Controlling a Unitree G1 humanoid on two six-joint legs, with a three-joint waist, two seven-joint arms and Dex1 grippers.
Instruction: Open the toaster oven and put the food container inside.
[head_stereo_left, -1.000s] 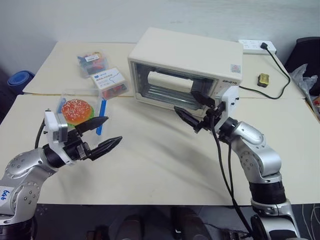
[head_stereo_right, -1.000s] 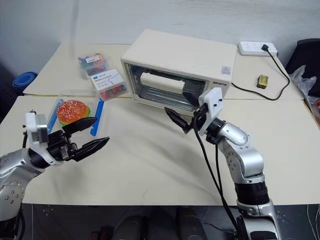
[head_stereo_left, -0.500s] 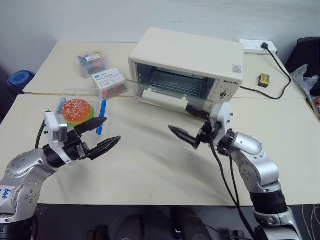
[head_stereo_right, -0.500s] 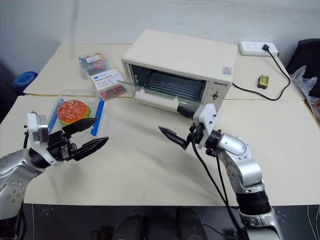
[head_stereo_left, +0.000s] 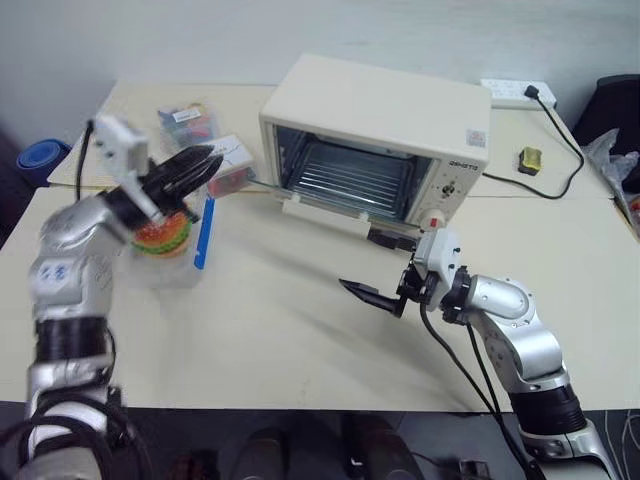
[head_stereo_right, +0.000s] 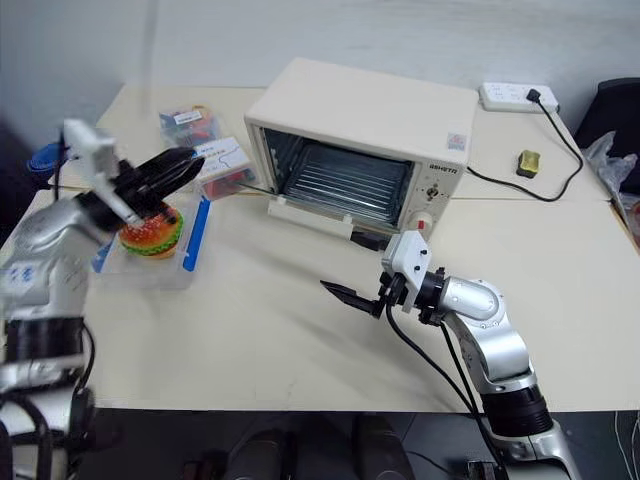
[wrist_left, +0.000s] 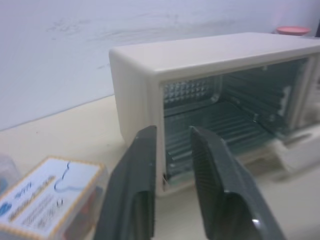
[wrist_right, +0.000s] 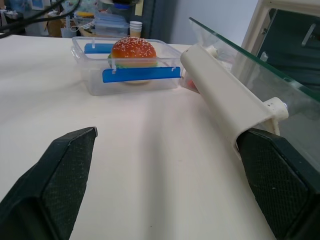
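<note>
The cream-white toaster oven (head_stereo_left: 380, 110) stands at the back of the table. Its glass door (head_stereo_left: 318, 203) hangs open, and the white bar handle (wrist_right: 225, 107) points toward me. The wire rack (wrist_left: 235, 122) inside is bare. The food container (head_stereo_left: 165, 245), a clear box with blue clips and a toy hamburger, sits on the table at the left. My left gripper (head_stereo_left: 207, 158) hovers above it, slightly open and empty, pointing at the oven. My right gripper (head_stereo_left: 378, 268) is open in front of the door, with one finger under the handle's end.
Two smaller clear boxes (head_stereo_left: 190, 122) of colourful items lie behind the container, to the left of the oven. A white power strip (head_stereo_left: 515, 92), a black cord (head_stereo_left: 560, 150) and a small brass object (head_stereo_left: 527, 158) lie to the right of the oven.
The oven door has dropped from closed to open as my right gripper drew back and down. My left arm rose and swung forward over the container, and its fingers partly closed.
</note>
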